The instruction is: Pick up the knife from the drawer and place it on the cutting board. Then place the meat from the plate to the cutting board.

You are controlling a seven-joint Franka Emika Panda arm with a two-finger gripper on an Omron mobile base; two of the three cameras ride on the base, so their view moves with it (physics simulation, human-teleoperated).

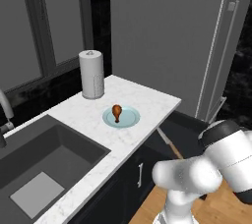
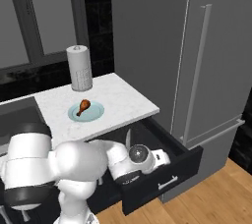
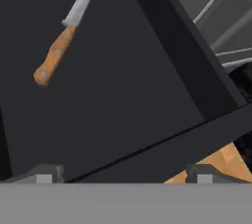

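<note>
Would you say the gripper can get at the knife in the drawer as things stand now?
Probably yes. The drawer is pulled open, the knife lies alone on its dark floor with nothing over it, and the gripper sits above the drawer with its jaws spread wide. It would need to shift toward the handle.

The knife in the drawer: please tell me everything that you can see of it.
The knife has a pointed silver blade and a tan wooden-looking handle with small pale rivets. It lies flat and alone on the dark floor of the open drawer, at a slant in the hand view. Nothing else touches it. In the right base view its blade shows just behind the arm.
</note>
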